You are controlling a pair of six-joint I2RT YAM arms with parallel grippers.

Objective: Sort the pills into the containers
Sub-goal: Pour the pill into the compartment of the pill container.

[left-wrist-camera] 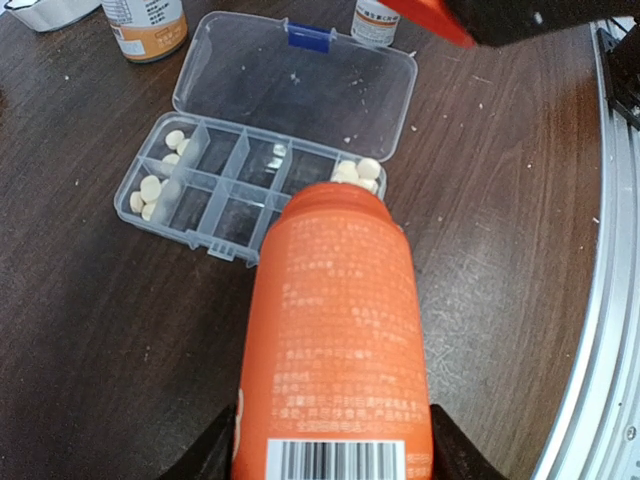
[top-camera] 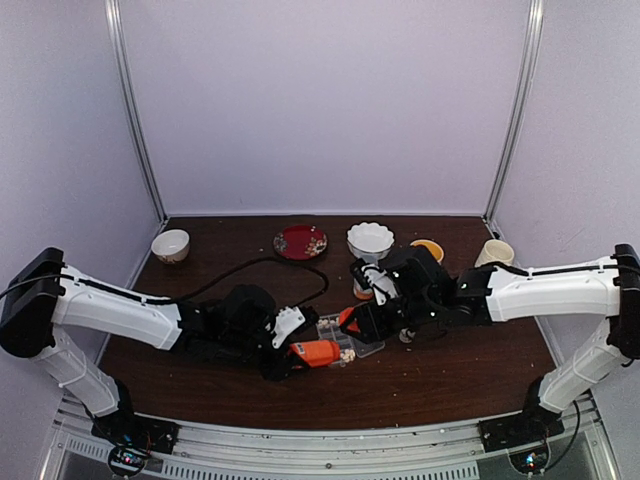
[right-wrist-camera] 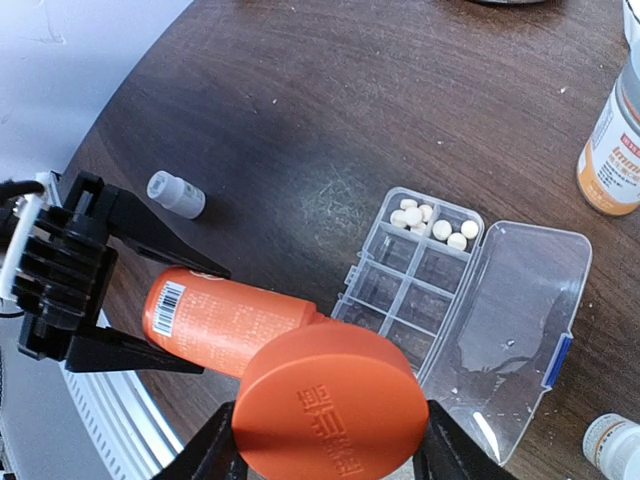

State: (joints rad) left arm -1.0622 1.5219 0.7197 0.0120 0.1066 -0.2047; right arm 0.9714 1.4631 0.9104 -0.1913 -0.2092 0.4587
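Orange bottle [left-wrist-camera: 335, 330] fills the bottom of my left wrist view. My left gripper [left-wrist-camera: 332, 455] has it clamped across the body. It is tipped forward and down, so its open mouth hangs over the far right corner cell of the clear pill box [left-wrist-camera: 255, 165]. A few pale pills [left-wrist-camera: 360, 172] sit right at that mouth (I cannot tell whether they have dropped into the cell or rest on the lip). More of them lie in the two cells at the box's left end, and the cells between look bare. The hinged lid [left-wrist-camera: 300, 85] lies flat open on the table [left-wrist-camera: 90, 330] behind the box.

My right gripper [right-wrist-camera: 328, 450] is closed on the orange cap [right-wrist-camera: 330, 400], pinching it by its rim and holding it up close to the box.

I judge this to be the pouring step, with the job partly done: two or three cells have pills and the rest wait. Next I would make only a small, slow roll of my left wrist so a few tablets fall. Then I would level the bottle before sliding its mouth over a bare cell. Tip too far and the pills will spill across the dividers or onto the wood. My right arm should stay out of the way with the cap
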